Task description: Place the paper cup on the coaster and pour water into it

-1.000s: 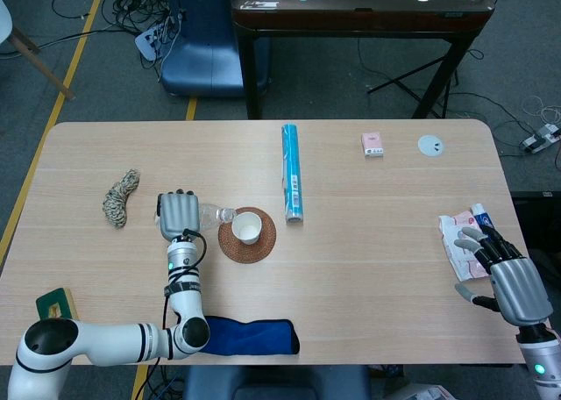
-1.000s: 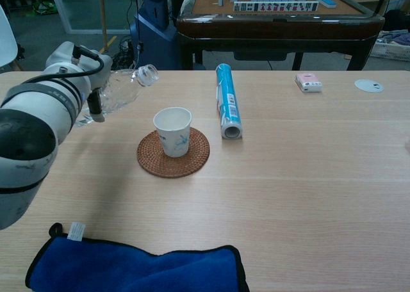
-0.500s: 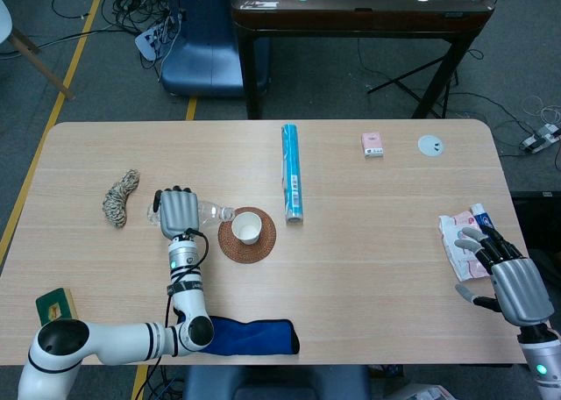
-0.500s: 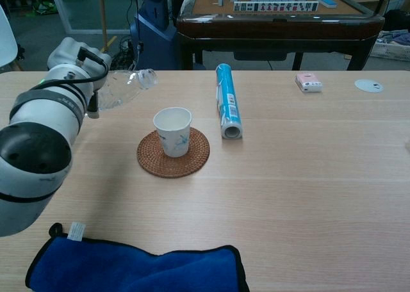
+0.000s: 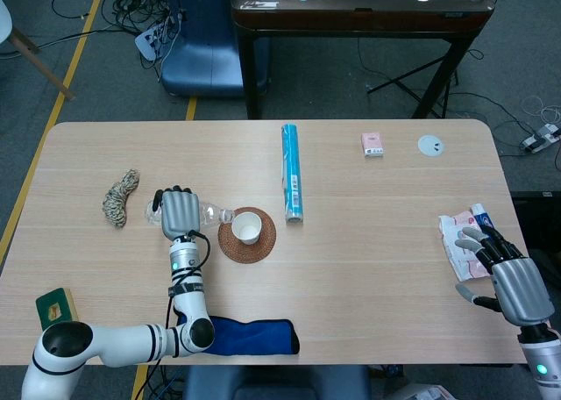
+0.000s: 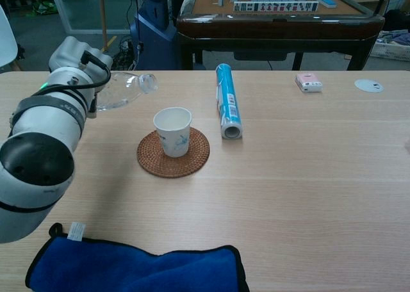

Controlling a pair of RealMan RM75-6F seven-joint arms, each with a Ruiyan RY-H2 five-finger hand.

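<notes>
The paper cup (image 6: 172, 131) stands upright on the round woven coaster (image 6: 173, 154), near the middle of the table (image 5: 368, 268). So the first part of the job looks done. The cup's open top faces up, and no water can be seen going in.

Just to the left of the cup is the clear bottle (image 6: 123, 91). It lies almost flat in the air, with its long side running left to right. Its mouth points toward the cup and sits a little higher than the cup's rim, but off to the left of it, not over the opening. That gap is what the pour depends on: the mouth probably has to come right, over the cup, and tip down.

The left hand (image 5: 179, 212) holds the bottle with its fingers wrapped around the body. This hand is close to the cup.

The right hand (image 5: 507, 275) is well apart, at the far right edge of the table. Its fingers are spread and it holds nothing. It hovers beside a crinkly packet (image 5: 456, 238).

A blue tube (image 5: 292, 184) lies just to the right of the coaster, pointing away from the robot. A blue cloth (image 6: 134, 266) lies at the near edge.
</notes>
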